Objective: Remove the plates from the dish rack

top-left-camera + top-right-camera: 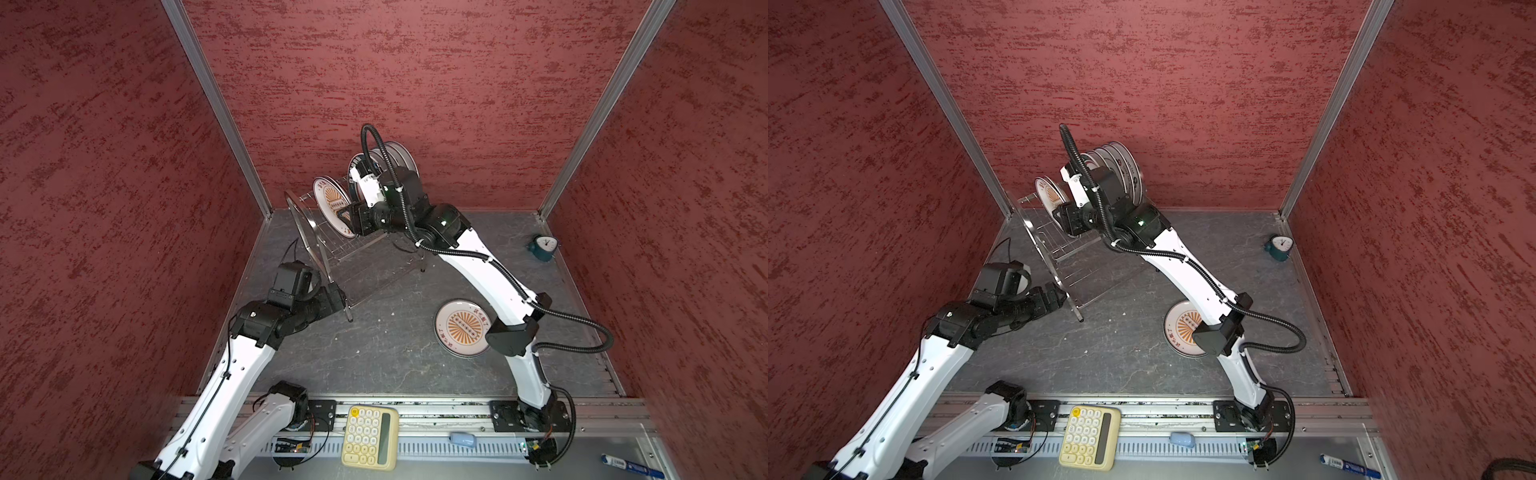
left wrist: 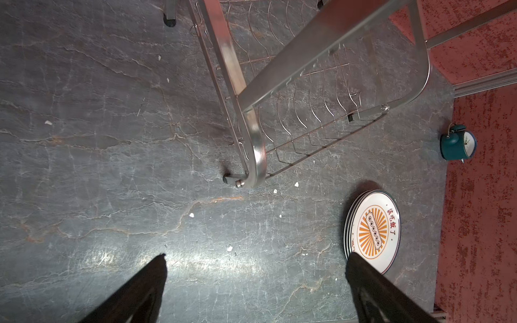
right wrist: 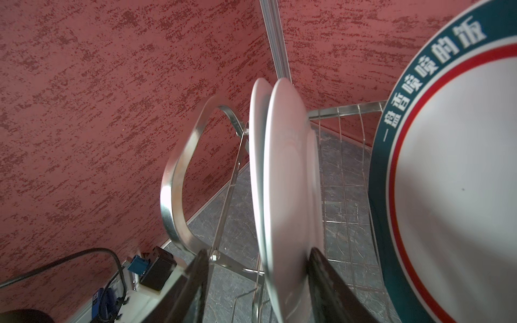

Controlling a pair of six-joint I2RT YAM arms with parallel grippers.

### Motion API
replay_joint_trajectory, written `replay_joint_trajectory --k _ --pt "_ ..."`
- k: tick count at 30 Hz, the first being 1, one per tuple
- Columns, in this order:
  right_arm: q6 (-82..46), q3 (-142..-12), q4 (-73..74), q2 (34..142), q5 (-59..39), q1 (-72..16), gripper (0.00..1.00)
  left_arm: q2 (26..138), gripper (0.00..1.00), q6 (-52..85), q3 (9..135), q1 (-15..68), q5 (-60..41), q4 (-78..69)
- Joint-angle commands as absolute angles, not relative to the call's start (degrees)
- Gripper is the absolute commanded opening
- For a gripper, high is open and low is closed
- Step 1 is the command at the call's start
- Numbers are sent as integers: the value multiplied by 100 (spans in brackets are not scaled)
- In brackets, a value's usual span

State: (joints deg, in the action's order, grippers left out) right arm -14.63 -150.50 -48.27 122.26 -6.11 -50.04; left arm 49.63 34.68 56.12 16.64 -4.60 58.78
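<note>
Straddling an upright white plate [image 3: 285,173] in the steel dish rack [image 3: 179,179] — right gripper [image 3: 258,251] half open, not clamped.
Left gripper [image 2: 256,256] wide open, empty.

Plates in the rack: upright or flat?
Upright. The plates stand on edge in slots of the dish rack; the unloaded stack lies flat on the table.

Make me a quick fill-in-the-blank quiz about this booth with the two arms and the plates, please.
1. The stack of plates on the table lies ____, while those in the dish rack stand on edge.
2. The left gripper is ____ and holds nothing.
3. The right gripper has the rim of a white ____ between its jaws.
4. The calculator at the front edge is ____ in colour.

Missing words: flat; open; plate; yellow.
</note>
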Motion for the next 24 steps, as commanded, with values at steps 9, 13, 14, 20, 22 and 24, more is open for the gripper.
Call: replay_joint_trajectory --k 9,13,14,20,22,24 --pt "-1799 -14244 -3913 11569 -1414 -4712 58 5000 99 3335 5700 1600 -527 5730" --pt "-2145 -13923 -3452 11462 -1946 -4515 58 4991 99 3348 5657 1600 -517 5739" --pt "-2170 -13920 -3426 11464 -1952 -4501 58 4976 99 3349 5653 1592 -515 5734" --pt "-2265 -13918 -3281 11479 -2188 -4474 58 4974 100 3359 5643 1579 -519 5736" --pt "-2356 -13898 -3214 11466 -2271 -4427 58 4979 99 3351 5642 1578 -526 5738" --pt "-2462 -13870 -3132 11468 -2301 -4367 57 4991 100 3360 5640 1579 -526 5730"
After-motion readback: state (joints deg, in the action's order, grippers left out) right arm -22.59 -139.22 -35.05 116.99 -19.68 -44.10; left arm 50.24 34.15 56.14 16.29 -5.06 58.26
